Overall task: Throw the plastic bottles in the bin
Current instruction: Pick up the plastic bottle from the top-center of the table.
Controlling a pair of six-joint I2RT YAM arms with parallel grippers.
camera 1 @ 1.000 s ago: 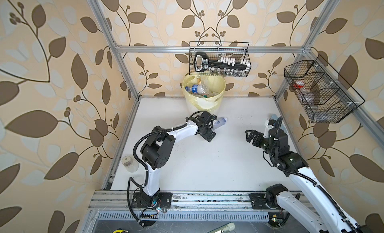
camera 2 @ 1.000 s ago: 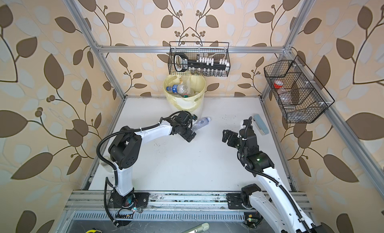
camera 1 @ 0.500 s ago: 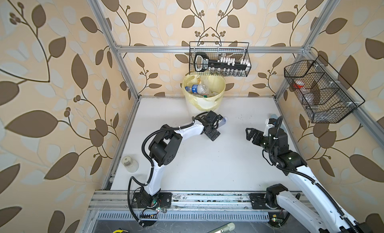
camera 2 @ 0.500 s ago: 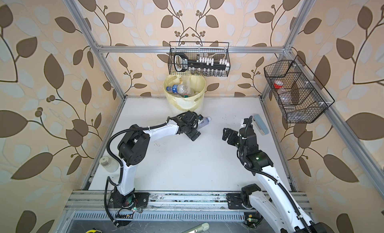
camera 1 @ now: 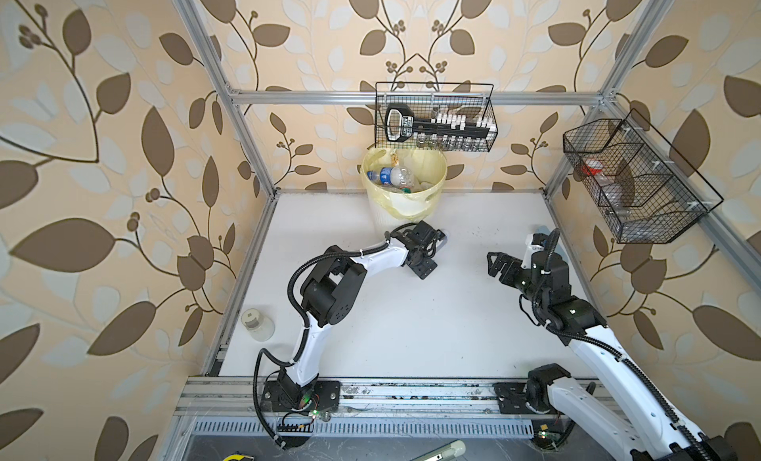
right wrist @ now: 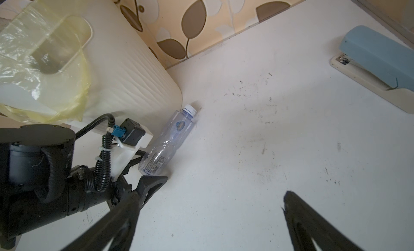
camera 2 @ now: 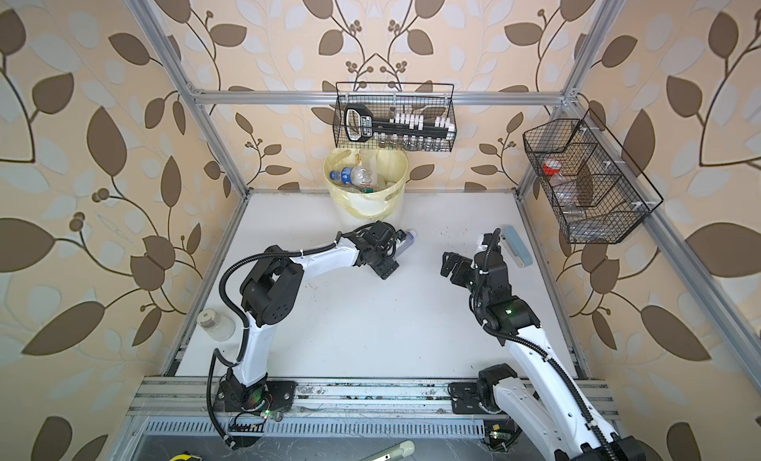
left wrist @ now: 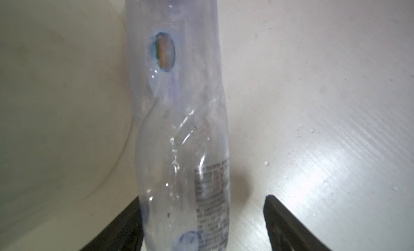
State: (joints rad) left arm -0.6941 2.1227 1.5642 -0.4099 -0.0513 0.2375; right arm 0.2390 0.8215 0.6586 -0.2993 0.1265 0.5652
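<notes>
My left hand (left wrist: 202, 200) is the one that matters here. The bottle (left wrist: 179, 126) lies directly in front of it, on its side on the surface (right wrist: 268, 149), just beside the wall of the bin (right wrist: 134, 81). Its long axis runs straight away from my wrist, almost along the line of my reach, with the printed base end between my fingers and the pale cap at the far end. So my fingers stand across the narrow width of the bottle, which is a good direction for closing.

The hand is spread around the base and does not pinch yet. The finger on the bin side is against the plastic, while the other one has a clear gap of bare surface to the bottle. Whether the bottle touches the bin wall, I cannot tell.

My right hand (right wrist: 226, 186) is spread wide and empty, well apart from the bottle, so it is the farther one. I judge that the left hand must close on the base and then lift toward the mouth of the bin, which is close beside it. Inside the bin other bottles (camera 1: 389, 177) lie.
</notes>
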